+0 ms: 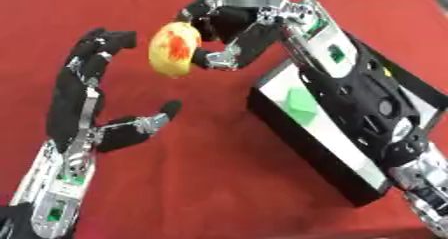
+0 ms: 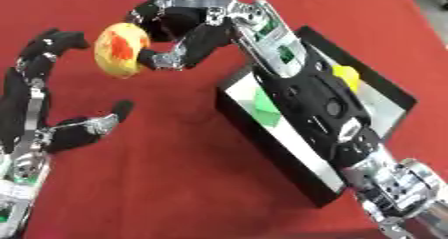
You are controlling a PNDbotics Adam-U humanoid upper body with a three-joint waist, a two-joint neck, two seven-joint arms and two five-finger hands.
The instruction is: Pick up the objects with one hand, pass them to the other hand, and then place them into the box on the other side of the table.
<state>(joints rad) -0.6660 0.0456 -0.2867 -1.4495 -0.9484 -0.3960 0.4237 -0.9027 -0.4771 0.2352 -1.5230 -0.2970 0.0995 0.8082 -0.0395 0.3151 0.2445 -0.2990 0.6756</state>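
Note:
A yellow round fruit with a red-orange patch (image 1: pixel 172 48) hangs above the red table, pinched by my right hand (image 1: pixel 229 30), whose fingers and thumb curl round its right side. My left hand (image 1: pixel 87 88) stands open just left of and below the fruit, fingers up and thumb spread toward the right, apart from the fruit. The black box (image 1: pixel 302 148) lies at the right under my right forearm. It has a white floor. A green block (image 1: pixel 300 104) sits inside it, and a yellow object (image 2: pixel 346 75) shows at its far side.
The red cloth (image 1: pixel 201 183) covers the whole table. A grey floor strip shows past its far edge. My right forearm hides much of the box's inside.

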